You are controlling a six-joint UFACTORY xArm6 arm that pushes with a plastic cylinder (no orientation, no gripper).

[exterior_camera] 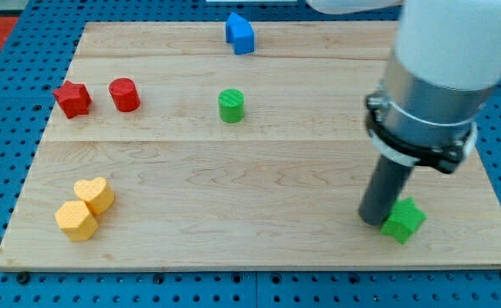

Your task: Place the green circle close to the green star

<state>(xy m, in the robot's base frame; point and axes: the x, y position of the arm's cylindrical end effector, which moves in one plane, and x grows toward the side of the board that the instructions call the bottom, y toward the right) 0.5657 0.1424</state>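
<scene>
The green circle (231,105) stands on the wooden board (259,171) a little above the middle. The green star (403,221) lies near the board's bottom right corner. My tip (374,221) rests on the board directly at the star's left side, touching or almost touching it. The tip is far to the lower right of the green circle. The arm's large white and grey body fills the view's top right.
A blue block (240,34) sits at the top edge. A red star (72,99) and a red cylinder (124,94) lie at the upper left. A yellow heart (95,195) and a yellow hexagon (76,221) touch at the lower left.
</scene>
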